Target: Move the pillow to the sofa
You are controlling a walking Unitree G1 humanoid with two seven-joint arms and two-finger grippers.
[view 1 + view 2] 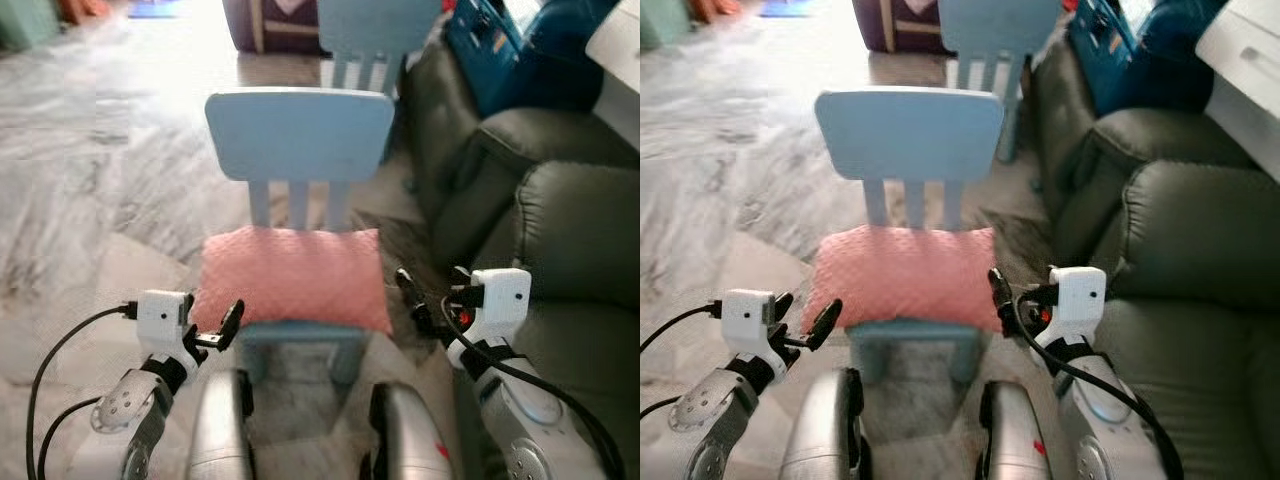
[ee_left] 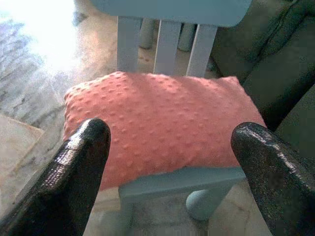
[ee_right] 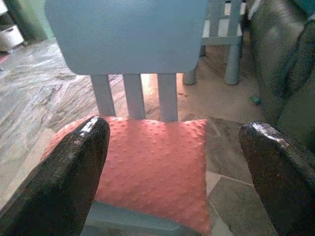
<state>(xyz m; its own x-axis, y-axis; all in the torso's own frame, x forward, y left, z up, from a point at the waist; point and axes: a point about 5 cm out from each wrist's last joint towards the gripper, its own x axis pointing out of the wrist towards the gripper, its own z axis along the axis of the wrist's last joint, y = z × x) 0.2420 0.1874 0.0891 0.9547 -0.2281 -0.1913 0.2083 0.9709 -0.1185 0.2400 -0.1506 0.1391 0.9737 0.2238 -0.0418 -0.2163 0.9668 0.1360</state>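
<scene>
On the seat of the small blue chair [image 1: 298,135] in front of you lies the pink pillow [image 1: 292,275] (dimpled fabric, lying flat). Your left gripper [image 1: 222,330] sits just off its left front corner, fingers spread and empty. Your right gripper [image 1: 412,300] sits near the right edge, also spread wide, holding nothing. The dark green sofa [image 1: 570,240] stands to your right.

Two silver arms rise from the lower corners of the head view, each ending in a white boxy wrist housing. The left gripper [image 1: 225,328] and right gripper [image 1: 412,300] carry long black fingers [image 2: 74,182] (glossy in the wrist views). Black cables loop from both wrists. Two rounded silver limbs sit at bottom centre, one with a small red mark.
</scene>
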